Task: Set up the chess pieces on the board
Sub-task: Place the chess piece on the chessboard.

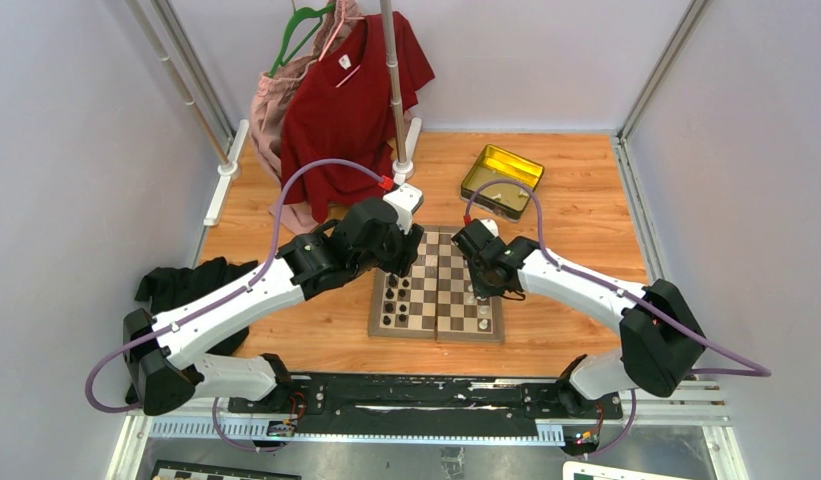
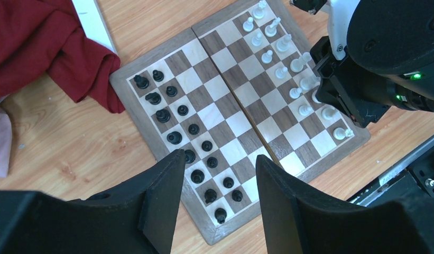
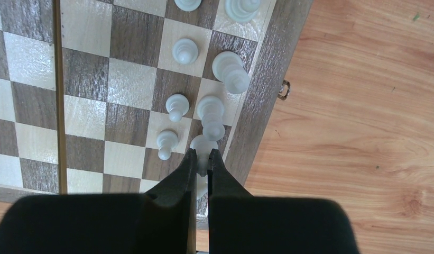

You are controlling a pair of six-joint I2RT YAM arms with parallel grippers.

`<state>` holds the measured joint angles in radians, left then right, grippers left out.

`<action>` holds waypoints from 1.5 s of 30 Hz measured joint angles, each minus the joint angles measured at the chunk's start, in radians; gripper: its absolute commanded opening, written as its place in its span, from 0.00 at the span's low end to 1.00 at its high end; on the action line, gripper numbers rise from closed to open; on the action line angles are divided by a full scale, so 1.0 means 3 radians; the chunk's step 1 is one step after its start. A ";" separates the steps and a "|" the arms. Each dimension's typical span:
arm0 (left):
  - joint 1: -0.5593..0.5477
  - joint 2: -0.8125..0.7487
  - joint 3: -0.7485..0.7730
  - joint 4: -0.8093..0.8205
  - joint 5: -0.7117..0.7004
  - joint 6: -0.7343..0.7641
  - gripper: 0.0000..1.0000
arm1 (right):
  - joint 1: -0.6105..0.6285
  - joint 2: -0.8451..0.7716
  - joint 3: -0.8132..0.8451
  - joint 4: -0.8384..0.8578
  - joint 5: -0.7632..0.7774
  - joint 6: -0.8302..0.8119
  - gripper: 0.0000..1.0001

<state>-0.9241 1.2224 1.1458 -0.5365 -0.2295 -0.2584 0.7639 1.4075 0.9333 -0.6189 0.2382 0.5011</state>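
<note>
The white pieces (image 2: 281, 71) are standing in two rows along one side of the board (image 2: 233, 124), which is lying on the desk (image 1: 576, 200) between the two arms. The right pincer (image 3: 203, 154) is clenching one white piece (image 3: 203, 143) in the outer row, by the board's border. The left pincer (image 2: 220, 159) is hanging released above the opposite side, where the black pieces (image 2: 193, 128) are standing. A gold tin (image 1: 501, 180) is lying behind the board.

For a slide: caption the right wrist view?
Right gripper pinching a white chess piece at the edge of the board.
</note>
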 measured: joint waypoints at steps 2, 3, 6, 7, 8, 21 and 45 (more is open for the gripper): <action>0.0000 0.0001 0.0000 0.0000 0.0000 0.0000 0.57 | 0.0000 0.0000 -0.0027 0.0017 0.0003 0.0000 0.00; 0.0000 0.0003 0.0000 0.0000 0.0000 0.0000 0.57 | 0.0000 0.0000 -0.0047 0.0025 0.0003 -0.0001 0.00; 0.0000 0.0018 0.0000 0.0000 0.0001 0.0000 0.57 | 0.0000 0.0000 -0.0092 0.0039 0.0004 0.0000 0.00; 0.0000 0.0022 0.0000 0.0000 0.0001 0.0000 0.57 | 0.0000 0.0001 -0.0099 0.0045 0.0004 -0.0001 0.00; 0.0000 0.0028 0.0000 0.0000 0.0001 0.0000 0.57 | 0.0000 0.0004 -0.0104 0.0050 0.0004 -0.0001 0.00; 0.0000 0.0045 0.0000 0.0000 0.0003 0.0000 0.57 | 0.0000 0.0036 -0.0136 0.0181 0.0004 -0.0011 0.00; 0.0000 0.0095 0.0000 -0.0001 0.0006 -0.0001 0.57 | 0.0000 0.0029 -0.0153 0.0196 0.0008 -0.0015 0.08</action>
<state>-0.9241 1.2510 1.1458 -0.5369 -0.2276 -0.2588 0.7639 1.4162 0.8875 -0.5602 0.2405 0.4965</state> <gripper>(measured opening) 0.569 0.087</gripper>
